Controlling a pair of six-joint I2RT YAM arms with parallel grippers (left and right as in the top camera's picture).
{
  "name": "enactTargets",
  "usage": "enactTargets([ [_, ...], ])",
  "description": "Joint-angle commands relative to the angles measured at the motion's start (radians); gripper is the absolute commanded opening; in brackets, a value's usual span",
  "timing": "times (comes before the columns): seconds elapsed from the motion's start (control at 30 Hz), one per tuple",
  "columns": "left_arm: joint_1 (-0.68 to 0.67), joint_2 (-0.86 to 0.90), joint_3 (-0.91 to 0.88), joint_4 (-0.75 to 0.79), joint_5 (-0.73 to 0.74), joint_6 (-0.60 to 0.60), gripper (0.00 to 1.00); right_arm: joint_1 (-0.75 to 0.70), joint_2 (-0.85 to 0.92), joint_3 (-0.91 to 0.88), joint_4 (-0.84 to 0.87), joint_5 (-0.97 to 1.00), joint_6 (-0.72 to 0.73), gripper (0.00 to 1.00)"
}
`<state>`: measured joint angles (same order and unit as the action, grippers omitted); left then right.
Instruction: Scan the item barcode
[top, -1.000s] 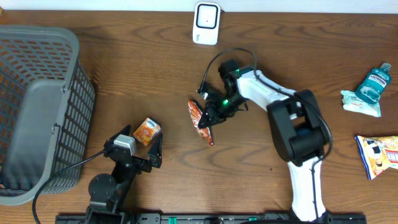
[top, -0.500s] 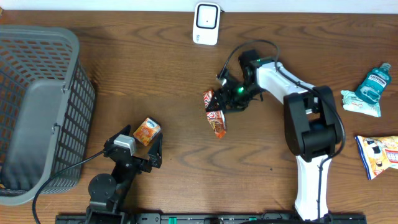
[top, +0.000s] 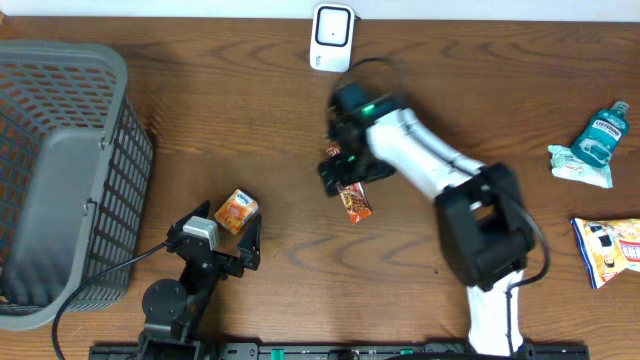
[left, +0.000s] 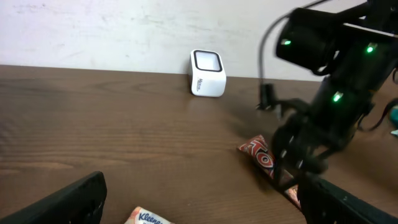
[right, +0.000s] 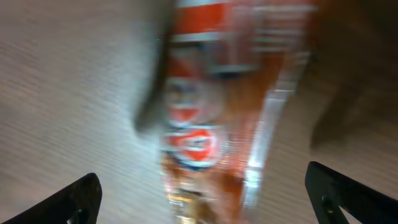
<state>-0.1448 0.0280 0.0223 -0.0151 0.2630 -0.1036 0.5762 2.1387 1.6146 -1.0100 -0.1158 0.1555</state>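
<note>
The right claw is wide open and empty, over the far end of the snack packet. The packet lies on the bench, long axis far-to-near. The left claw is open, empty, well apart.

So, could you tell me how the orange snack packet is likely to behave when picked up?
The orange snack packet looks like thin film, so probably floppy and light. Its glossy wrapper may slip. Lying flat, it seems unlikely to roll.

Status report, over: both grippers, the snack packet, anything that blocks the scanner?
Left gripper open, idle beside tissue pack. Right gripper open over snack packet, not holding. Packet lies on table, short of scanner. No object between them.
</note>
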Motion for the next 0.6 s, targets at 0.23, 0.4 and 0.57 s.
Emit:
enactTargets([
  [0.23,0.004,-0.004,-0.018,-0.032,0.010,0.006,0.98,0.099,0.047,-0.072,0.105,0.439,0.147,0.78],
  [0.4,0.004,-0.004,-0.018,-0.032,0.010,0.006,0.98,0.063,0.127,-0.074,0.060,0.319,0.052,0.62],
  [0.57,0.004,-0.004,-0.018,-0.032,0.010,0.006,0.98,0.014,0.184,-0.074,-0.024,0.151,-0.003,0.09],
])
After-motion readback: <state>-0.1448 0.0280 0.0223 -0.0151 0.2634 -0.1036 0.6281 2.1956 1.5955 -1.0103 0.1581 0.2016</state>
